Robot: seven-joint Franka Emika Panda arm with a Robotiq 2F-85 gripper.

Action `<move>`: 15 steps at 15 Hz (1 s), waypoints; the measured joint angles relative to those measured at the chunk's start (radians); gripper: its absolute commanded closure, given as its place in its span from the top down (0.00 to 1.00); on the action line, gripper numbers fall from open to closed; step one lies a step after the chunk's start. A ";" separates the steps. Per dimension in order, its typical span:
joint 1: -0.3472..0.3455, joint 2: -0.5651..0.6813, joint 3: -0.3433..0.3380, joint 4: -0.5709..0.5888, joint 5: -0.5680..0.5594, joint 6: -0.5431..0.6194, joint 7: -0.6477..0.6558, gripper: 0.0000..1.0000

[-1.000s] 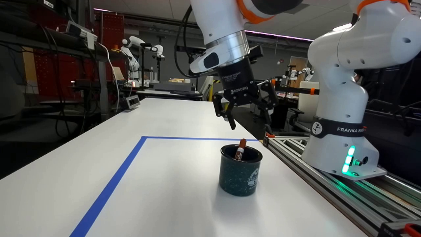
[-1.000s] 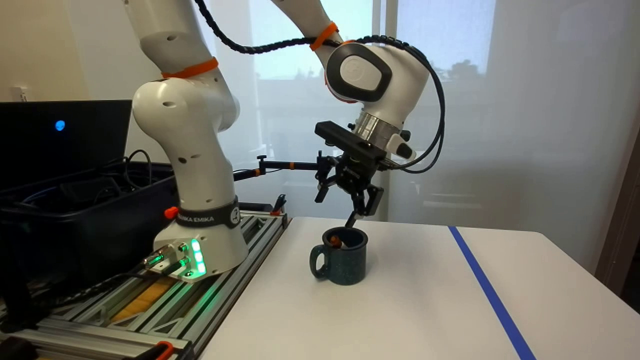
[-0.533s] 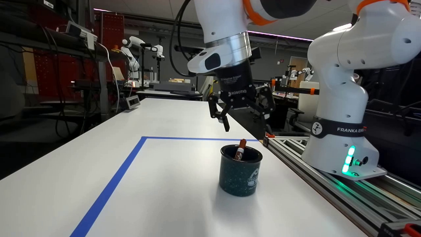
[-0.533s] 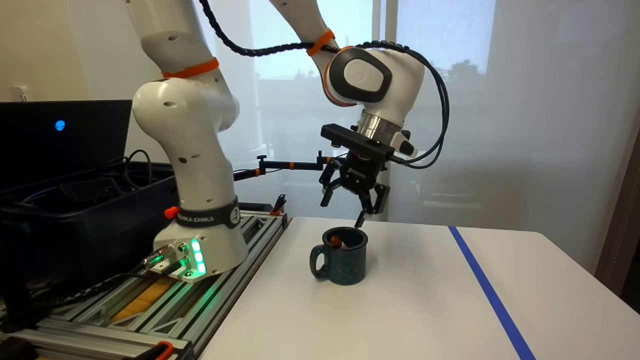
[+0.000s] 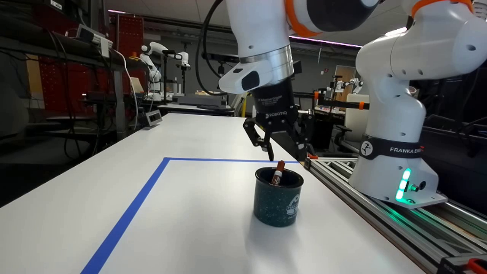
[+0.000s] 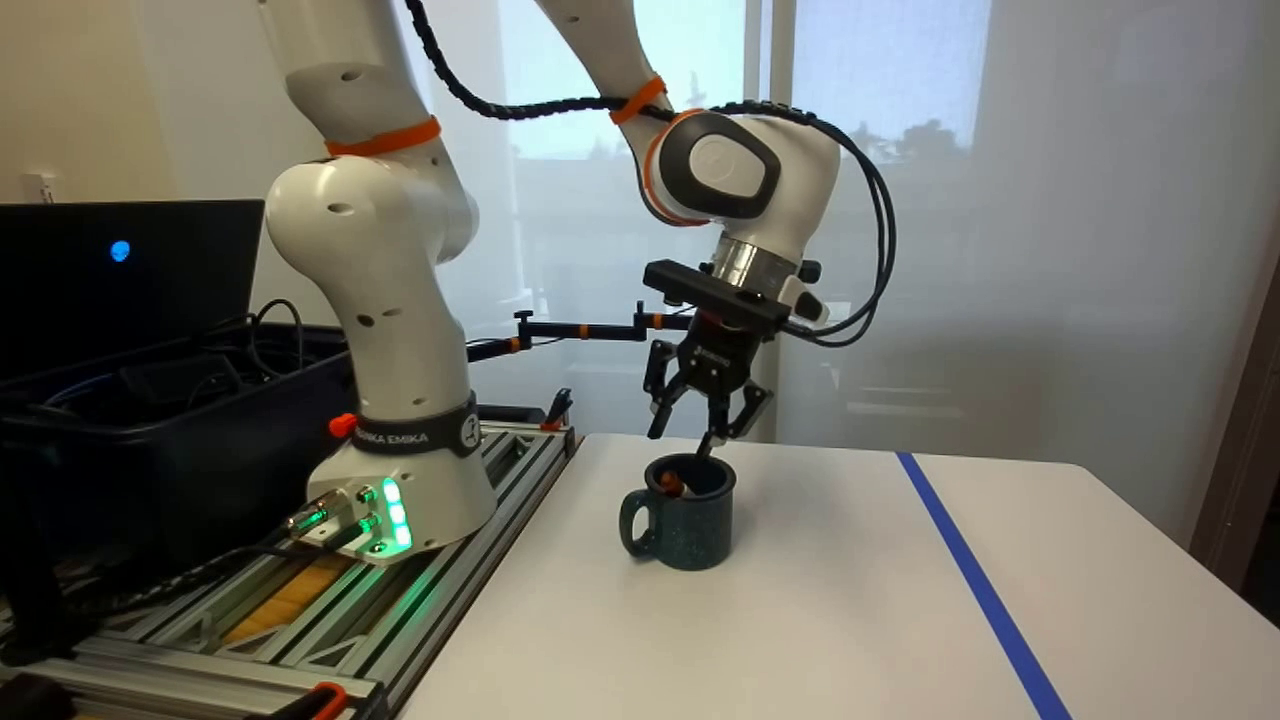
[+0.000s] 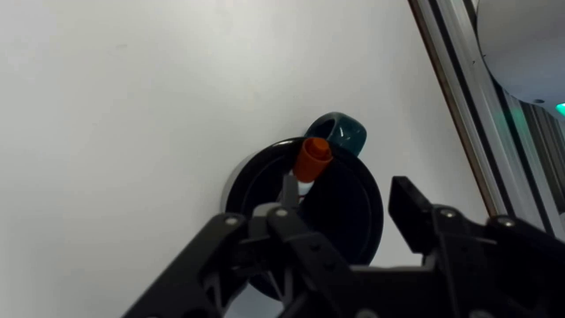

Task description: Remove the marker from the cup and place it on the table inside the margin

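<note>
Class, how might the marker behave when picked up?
The marker looks straight, so it's probably stiff. Its cap looks round, so it may roll once laid down. It leans inside the cup, so it could swivel when pinched.

Glossy cup (image 5: 272, 205), smooth tabletop (image 5: 190, 209) with a soft sheen
Smooth plastic marker cap (image 7: 311, 164); mostly matt hand (image 6: 680, 443); bare, reflective metal rails (image 6: 478, 560).

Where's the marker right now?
In an exterior view, right of centre, the marker leans inside the dark green speckled mug under the open hand, its brown end sticking out; the wrist view shows that end by the handle.
</note>
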 measured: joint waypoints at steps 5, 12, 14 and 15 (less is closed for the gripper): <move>0.000 0.030 0.002 0.000 -0.010 0.037 0.000 0.54; -0.001 0.100 0.002 0.000 -0.020 0.121 0.003 0.51; -0.001 0.116 0.002 0.000 -0.029 0.139 0.014 0.50; -0.001 0.122 0.002 0.000 -0.038 0.144 0.025 0.48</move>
